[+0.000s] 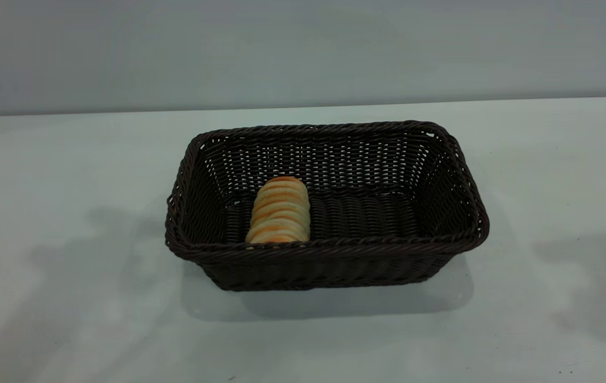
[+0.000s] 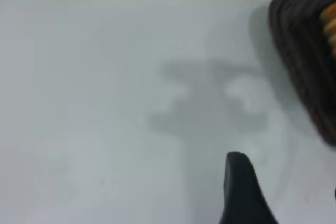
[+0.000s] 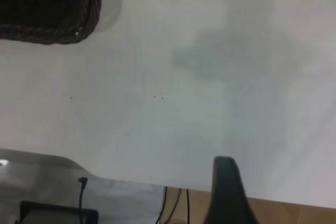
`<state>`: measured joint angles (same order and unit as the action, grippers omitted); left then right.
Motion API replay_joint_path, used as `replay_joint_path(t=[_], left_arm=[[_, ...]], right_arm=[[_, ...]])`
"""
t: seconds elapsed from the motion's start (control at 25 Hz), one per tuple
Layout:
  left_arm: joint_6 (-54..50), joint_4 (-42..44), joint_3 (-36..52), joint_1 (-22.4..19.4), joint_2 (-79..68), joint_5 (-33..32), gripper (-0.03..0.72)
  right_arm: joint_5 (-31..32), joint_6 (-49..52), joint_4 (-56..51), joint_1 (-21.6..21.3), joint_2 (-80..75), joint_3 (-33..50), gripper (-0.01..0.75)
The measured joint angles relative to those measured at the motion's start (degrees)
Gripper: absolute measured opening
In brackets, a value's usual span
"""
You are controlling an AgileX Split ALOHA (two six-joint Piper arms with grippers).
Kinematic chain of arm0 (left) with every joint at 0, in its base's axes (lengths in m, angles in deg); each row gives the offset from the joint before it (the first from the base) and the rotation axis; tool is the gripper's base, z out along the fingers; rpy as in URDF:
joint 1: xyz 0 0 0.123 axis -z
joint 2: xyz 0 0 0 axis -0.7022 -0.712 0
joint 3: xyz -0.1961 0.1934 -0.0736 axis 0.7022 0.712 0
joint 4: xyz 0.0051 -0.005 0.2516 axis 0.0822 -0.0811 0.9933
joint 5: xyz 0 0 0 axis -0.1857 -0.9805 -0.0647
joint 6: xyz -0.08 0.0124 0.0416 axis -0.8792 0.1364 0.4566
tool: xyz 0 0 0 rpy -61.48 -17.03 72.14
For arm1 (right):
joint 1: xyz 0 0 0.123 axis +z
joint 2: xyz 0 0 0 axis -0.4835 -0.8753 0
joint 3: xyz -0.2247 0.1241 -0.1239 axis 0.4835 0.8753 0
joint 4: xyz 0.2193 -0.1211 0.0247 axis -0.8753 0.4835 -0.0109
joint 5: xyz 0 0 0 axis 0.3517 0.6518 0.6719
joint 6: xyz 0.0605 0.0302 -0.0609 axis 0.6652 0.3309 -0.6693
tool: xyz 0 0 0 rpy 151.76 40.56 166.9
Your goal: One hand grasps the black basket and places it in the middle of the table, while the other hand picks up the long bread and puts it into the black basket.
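plain grey wall behind; soft shadows; cables past edge.

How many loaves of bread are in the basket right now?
1. The long bread lies on the floor of the black basket, in its left half as the exterior view shows it, one end at the near wall. That near wall hides a strip of the floor, so something small could be missed.

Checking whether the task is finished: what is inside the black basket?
The long bread lies on the black basket's floor, toward its left end; the rest of the visible floor is bare. The near wall hides the bread's front end and the floor strip behind it.
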<state>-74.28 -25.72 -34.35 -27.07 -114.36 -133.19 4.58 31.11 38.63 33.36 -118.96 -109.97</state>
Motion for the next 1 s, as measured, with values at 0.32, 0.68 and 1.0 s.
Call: replay_joint_path(t=[0.32, 0.68, 1.0], left_arm=[[-4.2, 2.4, 1.9, 0.0, 8.9, -1.9, 0.456], [-6.2, 3.3, 21.3, 0.0, 26.6, -1.9, 0.456], [-7.6, 3.3, 38.2, 0.0, 44.5, -1.4, 0.456]], right_arm=[[0.1, 0.0, 0.3, 0.0, 10.5, 7.4, 0.538], [0.4, 0.0, 0.3, 0.0, 25.4, 15.9, 0.538], [0.8, -2.0, 0.2, 0.0, 40.1, 24.3, 0.538]])
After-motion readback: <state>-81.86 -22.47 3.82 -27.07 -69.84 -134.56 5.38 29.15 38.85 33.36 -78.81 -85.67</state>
